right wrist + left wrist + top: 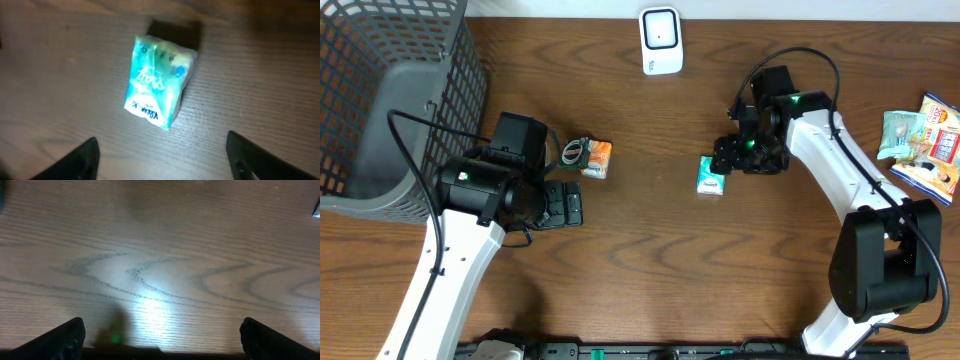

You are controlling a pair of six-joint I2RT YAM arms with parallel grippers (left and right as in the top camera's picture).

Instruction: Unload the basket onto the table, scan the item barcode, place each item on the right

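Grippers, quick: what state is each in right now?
Left gripper: open, holding nothing.
Right gripper: open, holding nothing; the tissue pack lies free ahead of it.

Teal-and-white tissue pack [155, 82] on brown wood-grain table [650, 250].

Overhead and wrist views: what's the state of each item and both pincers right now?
tissue pack, lying on the table, not gripped.
right pincer, open, empty, over the tissue pack.
left pincer, open, empty, over bare table.
orange pack, lying on the table, untouched.
scanner, standing at the far table edge.
basket, upright at the left edge.
snack packets, piled at the right edge.
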